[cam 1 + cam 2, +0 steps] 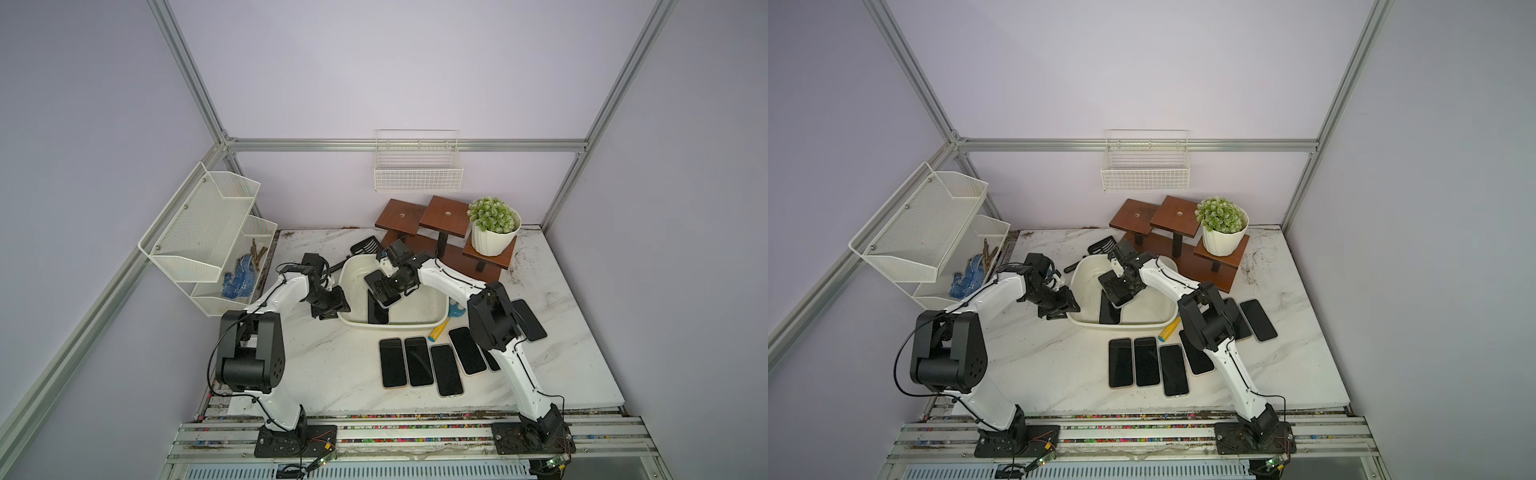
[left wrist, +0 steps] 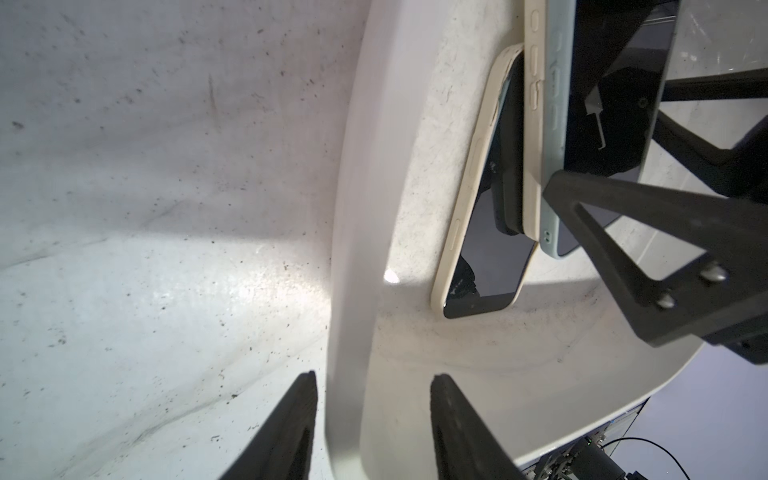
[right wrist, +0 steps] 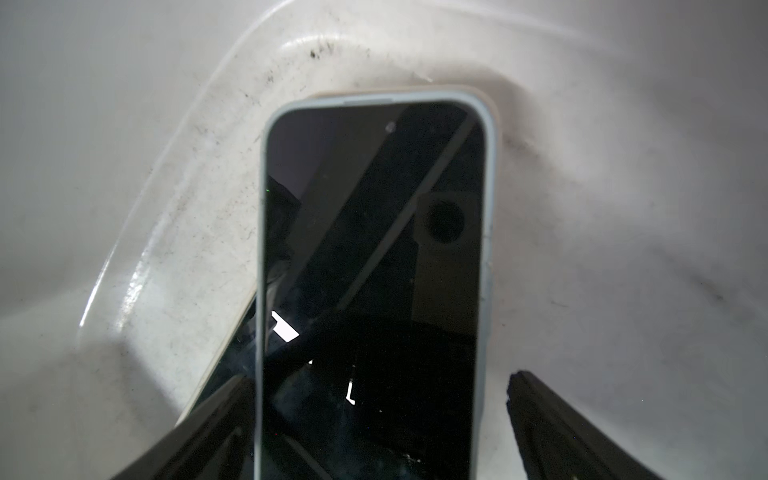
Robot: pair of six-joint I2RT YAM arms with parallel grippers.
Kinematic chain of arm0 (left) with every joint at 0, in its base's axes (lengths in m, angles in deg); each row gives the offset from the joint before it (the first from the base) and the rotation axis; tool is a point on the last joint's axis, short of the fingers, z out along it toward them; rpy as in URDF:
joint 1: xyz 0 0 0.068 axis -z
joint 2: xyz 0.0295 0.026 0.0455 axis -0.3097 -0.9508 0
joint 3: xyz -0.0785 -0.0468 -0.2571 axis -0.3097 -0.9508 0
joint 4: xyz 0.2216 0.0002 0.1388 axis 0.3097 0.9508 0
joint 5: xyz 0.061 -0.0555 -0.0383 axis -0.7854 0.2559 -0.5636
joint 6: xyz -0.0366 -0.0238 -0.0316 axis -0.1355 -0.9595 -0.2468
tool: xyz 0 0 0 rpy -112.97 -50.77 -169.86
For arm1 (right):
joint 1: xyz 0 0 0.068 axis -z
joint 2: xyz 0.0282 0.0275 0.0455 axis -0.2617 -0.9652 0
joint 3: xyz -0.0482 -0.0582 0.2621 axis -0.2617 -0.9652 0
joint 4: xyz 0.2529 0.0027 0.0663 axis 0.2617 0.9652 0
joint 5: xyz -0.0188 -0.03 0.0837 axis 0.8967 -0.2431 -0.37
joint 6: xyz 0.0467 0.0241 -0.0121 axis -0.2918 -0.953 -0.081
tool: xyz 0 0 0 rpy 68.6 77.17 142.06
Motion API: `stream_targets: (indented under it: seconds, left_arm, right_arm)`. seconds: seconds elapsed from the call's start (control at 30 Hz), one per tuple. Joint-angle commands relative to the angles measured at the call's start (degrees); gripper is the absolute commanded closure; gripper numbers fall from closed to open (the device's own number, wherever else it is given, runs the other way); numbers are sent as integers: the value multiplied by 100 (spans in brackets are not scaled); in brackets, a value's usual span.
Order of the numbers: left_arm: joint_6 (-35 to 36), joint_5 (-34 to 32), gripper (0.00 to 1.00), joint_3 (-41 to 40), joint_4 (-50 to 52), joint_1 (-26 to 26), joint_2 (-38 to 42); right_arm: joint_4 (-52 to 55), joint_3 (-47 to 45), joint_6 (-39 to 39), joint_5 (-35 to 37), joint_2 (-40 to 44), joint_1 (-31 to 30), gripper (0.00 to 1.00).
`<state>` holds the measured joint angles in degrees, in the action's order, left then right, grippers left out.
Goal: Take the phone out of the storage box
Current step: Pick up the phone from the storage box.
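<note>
Mid-frame in both top views, storage box (image 1: 430, 322); right gripper (image 3: 380, 374) jaws apart around blue-cased phone (image 3: 374, 208); left gripper (image 2: 374, 378) parted astride box rim

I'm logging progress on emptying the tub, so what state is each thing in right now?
Shallow white plastic storage box: upright, three phones inside.
Two cream-cased phones: in the box, underneath, screen up.
Light-blue-cased phone: in the box, screen up, partly atop the cream-cased phones.
Black-screened phones on the marble table: out, lying flat.
Right claw: open, astride the light-blue-cased phone.
Left claw: open, astride the box rim.
</note>
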<state>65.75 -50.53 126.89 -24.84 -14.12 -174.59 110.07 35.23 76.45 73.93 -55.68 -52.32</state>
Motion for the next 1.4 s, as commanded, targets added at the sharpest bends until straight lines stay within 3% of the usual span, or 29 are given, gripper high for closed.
stream_targets:
  seconds: [0.0,0.17,0.33,0.83,1.37]
  left_arm:
    - [152,42,52,217,15,-6,0]
    - [160,33,52,231,15,-4,-50]
    - [160,38,52,258,6,-3,-101]
    - [169,110,52,284,-46,-5,-227]
    - [82,243,52,406,-122,-3,-231]
  right_arm:
    - [108,207,111,-44,-162,-40,1]
    - [129,314,105,157,-255,-45,1]
    - [97,368,53,360,-226,-40,8]
    - [-204,129,-163,107,107,-38,16]
    - [-616,-1153,-313,483,1553,20,24]
